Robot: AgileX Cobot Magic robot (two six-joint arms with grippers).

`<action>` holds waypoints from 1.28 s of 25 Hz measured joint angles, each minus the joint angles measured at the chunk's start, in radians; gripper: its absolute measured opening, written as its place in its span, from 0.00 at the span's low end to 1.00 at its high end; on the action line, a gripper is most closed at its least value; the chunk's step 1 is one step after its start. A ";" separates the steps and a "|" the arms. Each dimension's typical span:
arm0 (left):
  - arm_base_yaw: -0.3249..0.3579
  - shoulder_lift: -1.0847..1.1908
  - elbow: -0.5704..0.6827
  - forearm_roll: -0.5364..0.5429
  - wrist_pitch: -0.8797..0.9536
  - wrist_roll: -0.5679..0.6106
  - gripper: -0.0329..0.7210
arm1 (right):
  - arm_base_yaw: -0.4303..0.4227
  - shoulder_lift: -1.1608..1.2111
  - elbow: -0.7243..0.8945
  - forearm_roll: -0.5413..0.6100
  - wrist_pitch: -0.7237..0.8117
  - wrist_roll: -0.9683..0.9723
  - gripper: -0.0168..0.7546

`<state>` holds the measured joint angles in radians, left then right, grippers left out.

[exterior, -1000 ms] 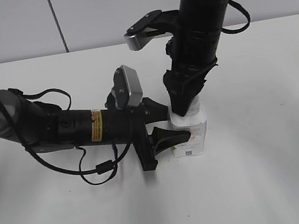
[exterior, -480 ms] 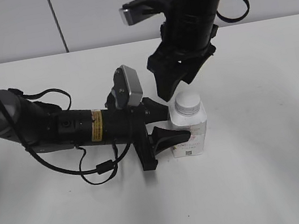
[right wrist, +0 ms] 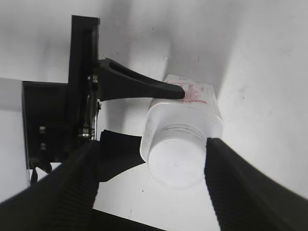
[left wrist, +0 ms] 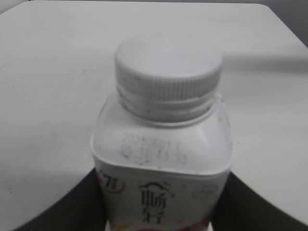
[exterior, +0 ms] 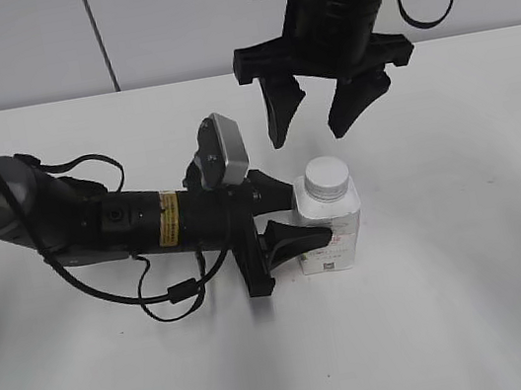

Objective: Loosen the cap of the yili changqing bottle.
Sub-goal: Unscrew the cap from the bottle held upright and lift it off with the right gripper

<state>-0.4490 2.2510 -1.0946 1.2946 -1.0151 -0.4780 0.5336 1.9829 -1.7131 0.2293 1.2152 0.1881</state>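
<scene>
The yili changqing bottle (exterior: 330, 226) stands upright on the white table, small, white and squarish with pink-red print. Its white ribbed cap (exterior: 326, 177) sits on the neck. My left gripper (exterior: 290, 220) reaches in from the left and is shut on the bottle's body, one finger on each side. In the left wrist view the bottle (left wrist: 161, 163) and cap (left wrist: 168, 77) fill the frame. My right gripper (exterior: 322, 130) hangs open above and behind the cap, not touching it. In the right wrist view the cap (right wrist: 175, 161) lies between its spread fingers (right wrist: 240, 187).
The white table (exterior: 478, 299) stretches all round the bottle. A pale wall runs behind its far edge. The left arm's black body and cables (exterior: 96, 227) lie across the table's left half.
My right gripper has let go of the cap, risen above it, opened wide and turned. The left gripper and bottle have not moved.
</scene>
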 joint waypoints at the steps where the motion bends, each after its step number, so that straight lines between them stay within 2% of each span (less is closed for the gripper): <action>1: 0.000 0.000 0.000 0.000 0.000 0.000 0.54 | 0.000 0.000 0.007 0.000 0.001 0.023 0.71; 8: 0.000 0.000 0.000 0.000 0.000 0.000 0.54 | 0.000 0.000 0.057 -0.043 0.001 0.078 0.71; 23: 0.000 0.000 0.000 0.000 0.000 0.000 0.54 | 0.000 0.000 0.120 -0.039 0.001 0.086 0.71; 25: 0.000 0.000 0.000 0.000 0.000 0.000 0.54 | 0.000 0.000 0.120 -0.038 0.001 0.086 0.67; 29: 0.000 0.000 0.000 0.000 0.000 0.000 0.54 | 0.000 0.000 0.120 -0.028 -0.003 0.086 0.51; 30: 0.000 0.000 0.000 0.000 0.000 0.000 0.54 | 0.000 -0.001 0.120 -0.027 -0.005 0.086 0.50; 32: 0.000 0.000 0.000 0.000 0.000 0.000 0.54 | 0.000 -0.004 0.120 -0.031 -0.004 0.086 0.40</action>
<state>-0.4490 2.2510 -1.0946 1.2942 -1.0151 -0.4780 0.5336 1.9788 -1.5929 0.1984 1.2114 0.2738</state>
